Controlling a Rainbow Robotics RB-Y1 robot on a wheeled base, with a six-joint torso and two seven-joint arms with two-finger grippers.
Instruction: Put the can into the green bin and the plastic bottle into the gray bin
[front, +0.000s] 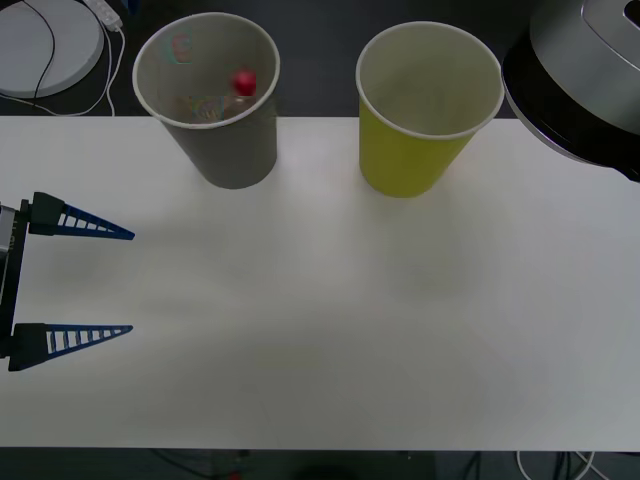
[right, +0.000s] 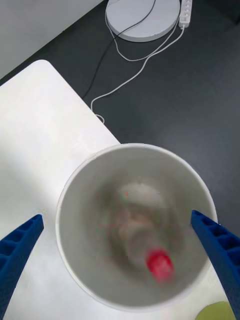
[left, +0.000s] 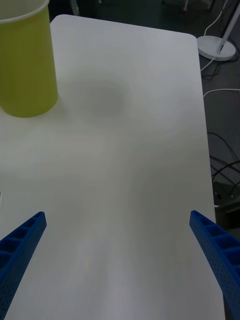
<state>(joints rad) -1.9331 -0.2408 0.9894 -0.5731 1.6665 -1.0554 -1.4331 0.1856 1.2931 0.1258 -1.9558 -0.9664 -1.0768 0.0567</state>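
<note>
The gray bin (front: 235, 150) stands at the table's back left. The plastic bottle (front: 243, 83) lies inside it, red cap showing, and it appears again as the bottle (right: 157, 262) in the gray bin (right: 80, 225) seen from above. My right gripper (right: 117, 215) hangs open high over that bin, holding nothing. The green bin (front: 405, 150) stands upright to the right, also seen as the green bin (left: 25, 65). The can is out of view. My left gripper (front: 131, 283) rests open at the table's left edge, also shown as the left gripper (left: 117, 215) above bare tabletop.
The right arm's silver and black body (front: 580, 80) looms at the back right. On the dark floor behind the table lie a round white base (front: 45, 45) and loose cables (right: 130, 75). The white table (front: 320, 330) stretches bare in front of both bins.
</note>
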